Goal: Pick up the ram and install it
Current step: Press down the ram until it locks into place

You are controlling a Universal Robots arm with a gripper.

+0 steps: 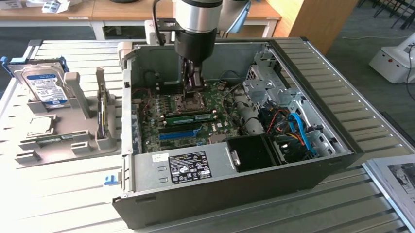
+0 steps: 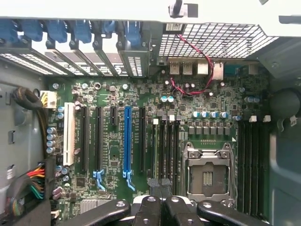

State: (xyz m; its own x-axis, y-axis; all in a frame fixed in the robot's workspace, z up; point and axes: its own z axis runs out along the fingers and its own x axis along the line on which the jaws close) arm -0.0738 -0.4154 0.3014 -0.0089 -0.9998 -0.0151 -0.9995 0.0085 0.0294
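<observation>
From the exterior view, the black gripper (image 1: 192, 90) hangs inside the open grey computer case (image 1: 337, 141), over the green motherboard (image 1: 194, 124); the thin green ram stick (image 1: 190, 117) lies seated in a slot. It looks light, stiff and fragile: hold its long edges. In the wrist view, fingers (image 2: 162, 200) pressed together, holding nothing; case walls crowd close.

Nothing here can actually be read. The black label (image 1: 188, 167) on the grey power supply box (image 1: 214, 165) at the front of the computer case carries rows of white print and small marks, all too fine to make out. The hard drive (image 1: 46, 87) standing in the rack at the exterior view's left has a blue and white sticker, its lettering illegible. The sheet (image 1: 397, 179) at the exterior view's right edge shows grey print, unreadable too.
</observation>
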